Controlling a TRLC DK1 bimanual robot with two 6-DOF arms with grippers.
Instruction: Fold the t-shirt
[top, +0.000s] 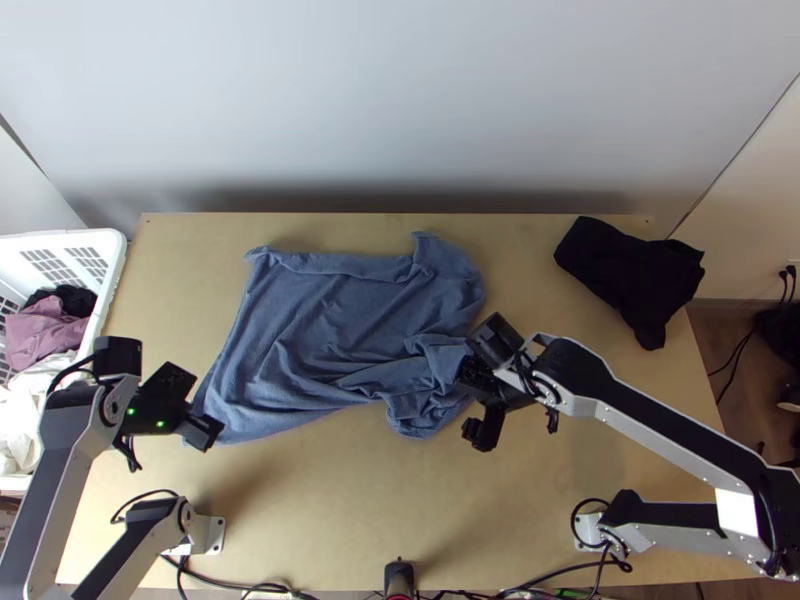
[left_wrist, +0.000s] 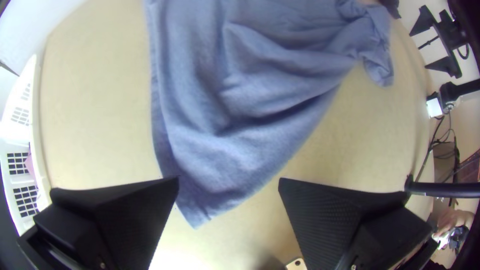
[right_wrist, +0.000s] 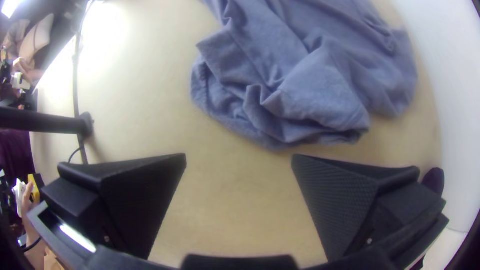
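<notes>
The left gripper (top: 193, 405) stands at the near left corner of the blue t-shirt (top: 320, 320), its two black fingers (left_wrist: 320, 215) spread wide and gripping nothing; in the left wrist view the tapering corner of the cloth runs into the gap between them, one finger overlapping its border, though whether they touch it I cannot tell. The right gripper (top: 475, 402) is at the shirt's near right end, also wide apart and pinching nothing, with bare table between its fingers in its own wrist view and the shirt's rumpled end just beyond the tips. So the t-shirt lies between the two grippers and on toward the far side of the table (top: 330, 500): mostly spread and creased on its left and middle, its far edge curled over in a narrow strip, its right end bunched in loose folds. Seen from above, the right gripper and its wrist stand over the margin of that bunched end and hide a little of it. Well to the right of the shirt, on the far side, is a crumpled black cloth (top: 630, 270). To the shirt's left, past the left gripper, a white basket (top: 118, 260) holds pink (top: 45, 335), dark and white cloths. Cables run along the table edge on the shirt's near side.
</notes>
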